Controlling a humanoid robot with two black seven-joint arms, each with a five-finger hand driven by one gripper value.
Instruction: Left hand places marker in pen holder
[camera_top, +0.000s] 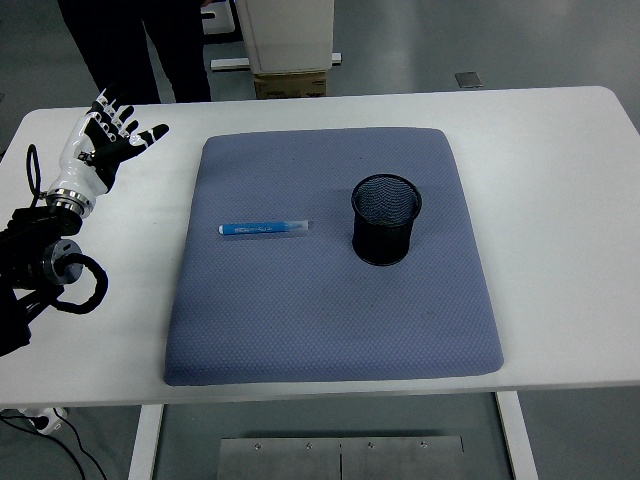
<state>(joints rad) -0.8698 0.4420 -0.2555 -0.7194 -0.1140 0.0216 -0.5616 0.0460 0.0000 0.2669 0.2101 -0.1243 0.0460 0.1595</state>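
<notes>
fingers (125, 125) of left hand (100, 140) spread, empty; slim blue marker (264, 228) flat on dimpled grey mat (330, 330), round black mesh pen holder (386, 220)

Pen holder (386, 220): black wire mesh, matt. Marker (264, 228): smooth blue plastic, slightly glossy. Mat (330, 320): blue-grey cloth, dimpled texture, matt. Counter (560, 180): smooth white, faint sheen. Left hand (103, 140): glossy white and black plastic shells.
</notes>
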